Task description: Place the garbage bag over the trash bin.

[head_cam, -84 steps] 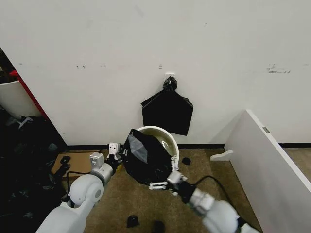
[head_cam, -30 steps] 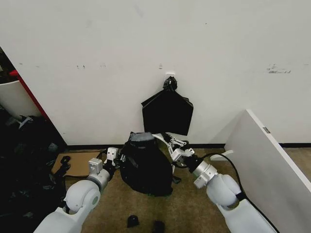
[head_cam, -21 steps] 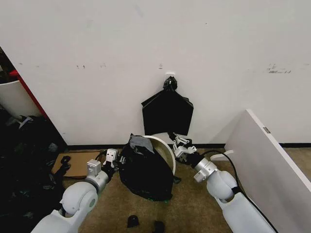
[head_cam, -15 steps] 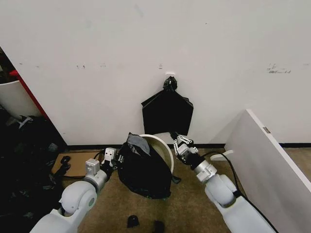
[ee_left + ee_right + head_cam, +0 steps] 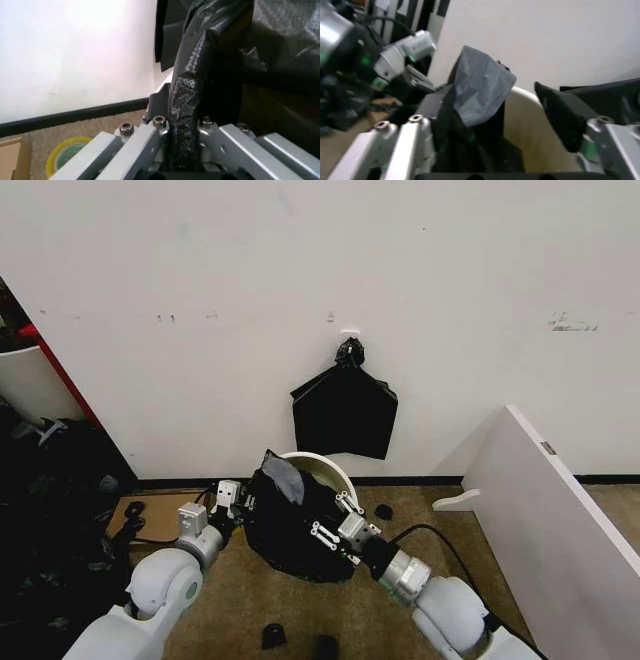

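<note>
The white trash bin (image 5: 328,464) stands on the carpet against the wall, its far rim bare. The wrinkled black garbage bag (image 5: 288,525) hangs over its near and left side, with a grey flap sticking up. My left gripper (image 5: 236,502) is at the bag's left edge; in the left wrist view this gripper (image 5: 181,124) is shut on a fold of the bag (image 5: 187,75). My right gripper (image 5: 331,519) is open against the bag's front. In the right wrist view its fingers (image 5: 405,138) stand wide apart around the bag (image 5: 480,90) and the bin's inner wall (image 5: 524,114).
A flat black bag (image 5: 345,412) with a knotted top hangs on the wall above the bin. A brown cardboard box (image 5: 150,515) lies at the left, and a white board (image 5: 560,515) leans at the right. Small black pieces (image 5: 272,635) lie on the carpet, with a yellow-green tape roll (image 5: 65,159) nearby.
My right gripper has swung from the bin's far right rim round to the near side and now faces the bag's front. The left gripper has kept its hold.
</note>
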Robot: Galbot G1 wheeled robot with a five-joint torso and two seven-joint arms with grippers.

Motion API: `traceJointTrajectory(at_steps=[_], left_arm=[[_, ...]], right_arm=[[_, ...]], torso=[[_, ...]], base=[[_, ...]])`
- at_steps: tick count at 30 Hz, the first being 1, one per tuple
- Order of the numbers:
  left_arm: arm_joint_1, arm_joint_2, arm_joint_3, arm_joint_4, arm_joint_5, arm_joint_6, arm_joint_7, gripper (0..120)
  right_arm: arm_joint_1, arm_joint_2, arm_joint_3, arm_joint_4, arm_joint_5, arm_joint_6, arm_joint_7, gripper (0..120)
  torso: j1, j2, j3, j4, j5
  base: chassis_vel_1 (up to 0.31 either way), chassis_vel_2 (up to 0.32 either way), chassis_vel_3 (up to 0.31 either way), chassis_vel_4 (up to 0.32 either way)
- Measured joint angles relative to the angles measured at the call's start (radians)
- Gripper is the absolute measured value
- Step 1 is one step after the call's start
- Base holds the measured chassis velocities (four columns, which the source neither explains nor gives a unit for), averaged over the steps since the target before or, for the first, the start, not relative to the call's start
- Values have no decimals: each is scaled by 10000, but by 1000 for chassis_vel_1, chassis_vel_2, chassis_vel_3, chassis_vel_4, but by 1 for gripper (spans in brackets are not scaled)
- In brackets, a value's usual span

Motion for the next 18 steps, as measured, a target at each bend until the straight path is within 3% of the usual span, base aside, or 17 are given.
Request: traceJointTrajectory(at_steps=[3, 7, 9, 18], left_arm=[[-39, -56, 1, 15, -8, 2, -13, 1], [-105, -79, -12, 92, -63, 3, -28, 1], [-126, -80, -18, 123, -91, 3, -33, 1], [-254, -106, 21, 252, -152, -3, -40, 1]], right_arm=[[70, 116, -89, -58, -189, -20, 125, 59], [-163, 99, 0, 246, -236, -20, 130, 43], [-277, 73, 30, 354, -269, -21, 134, 43], [-726, 140, -279, 380, -611, -476, 926, 77]], torso=[[0, 0, 0, 1, 0], [0, 0, 0, -1, -1], [0, 0, 0, -1, -1], [0, 0, 0, 0, 0]], base=[[0, 0, 0, 0], [0, 0, 0, 0], [0, 0, 0, 0], [0, 0, 0, 0]])
